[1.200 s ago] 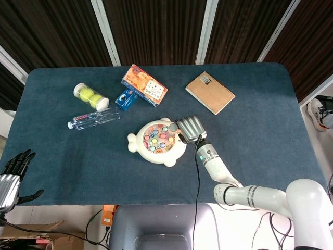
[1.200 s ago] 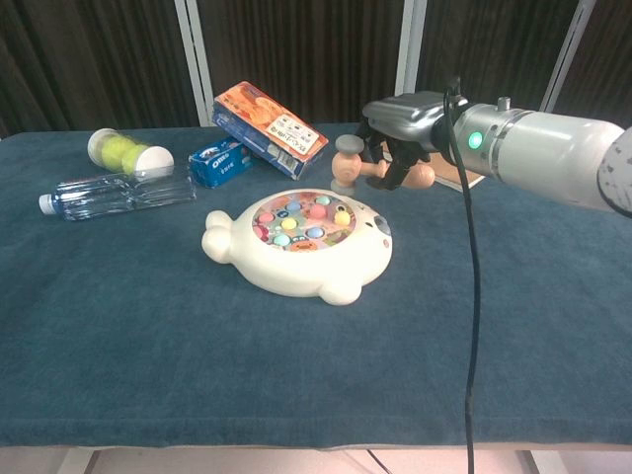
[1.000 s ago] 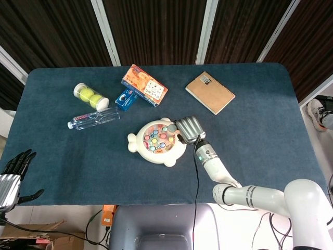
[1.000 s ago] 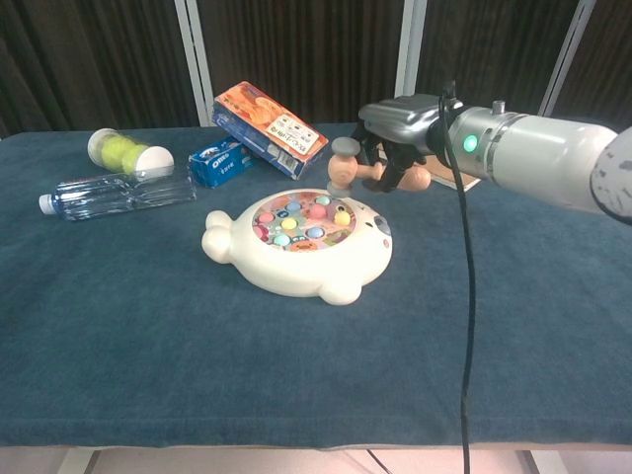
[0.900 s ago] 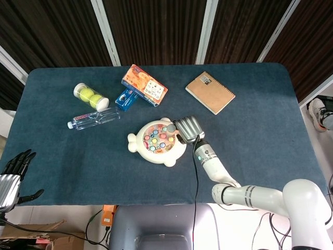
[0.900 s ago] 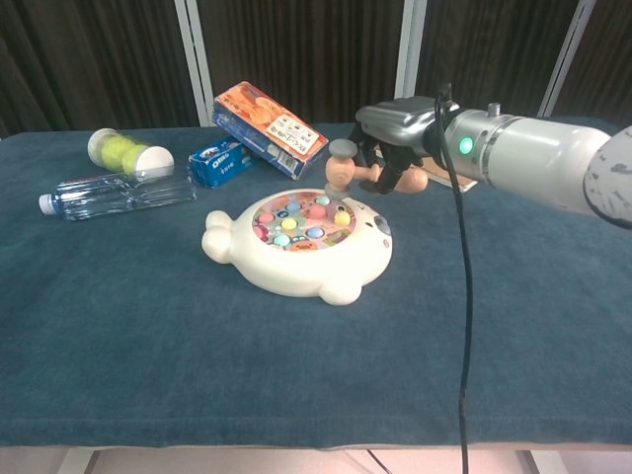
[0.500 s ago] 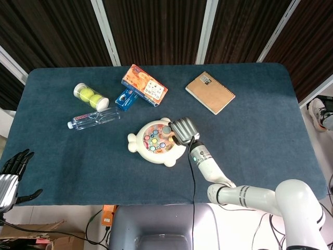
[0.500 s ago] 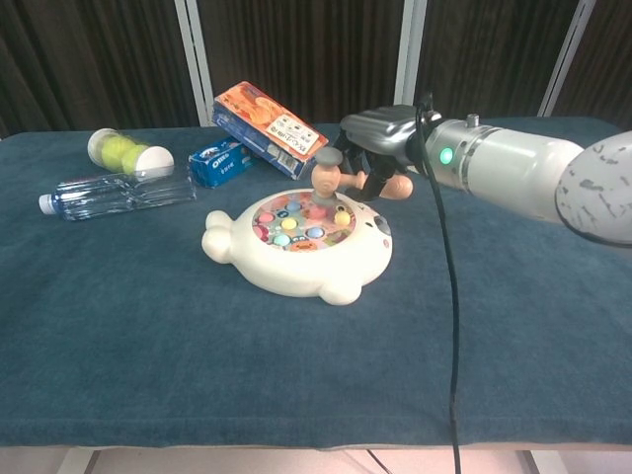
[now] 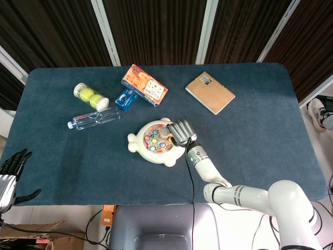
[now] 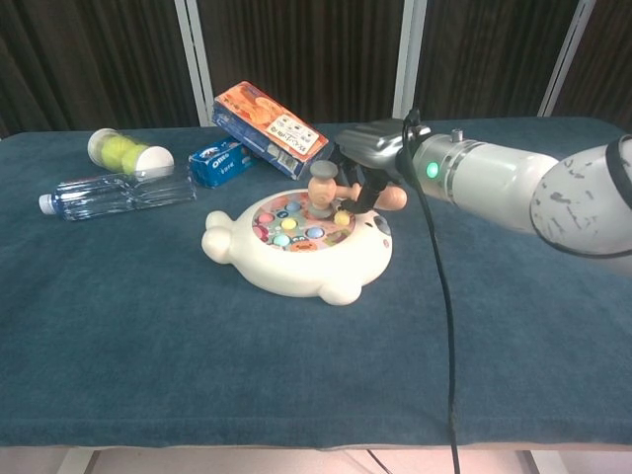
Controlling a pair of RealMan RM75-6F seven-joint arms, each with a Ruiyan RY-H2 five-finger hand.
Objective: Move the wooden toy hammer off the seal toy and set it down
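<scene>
The cream seal toy point(image 10: 296, 259) point(image 9: 156, 148) with coloured pegs lies mid-table. My right hand point(image 10: 367, 148) point(image 9: 180, 130) grips the wooden toy hammer point(image 10: 341, 190) by its handle. The hammer's grey-topped head point(image 9: 163, 134) sits low over the pegs on the seal's right side; whether it touches them I cannot tell. The handle's round end pokes out to the right of the hand. My left hand point(image 9: 9, 172) hangs off the table's near-left edge, fingers spread, holding nothing.
Behind the seal toy lie an orange box point(image 10: 269, 116), a small blue packet point(image 10: 221, 161), a clear bottle point(image 10: 114, 193) and a tube of tennis balls point(image 10: 126, 153). A brown notebook point(image 9: 209, 92) rests at the back right. A black cable point(image 10: 439, 296) trails from the right wrist.
My right hand has carried the hammer leftward and down, from beside the seal toy's right edge to over its pegs. The left hand has stayed put.
</scene>
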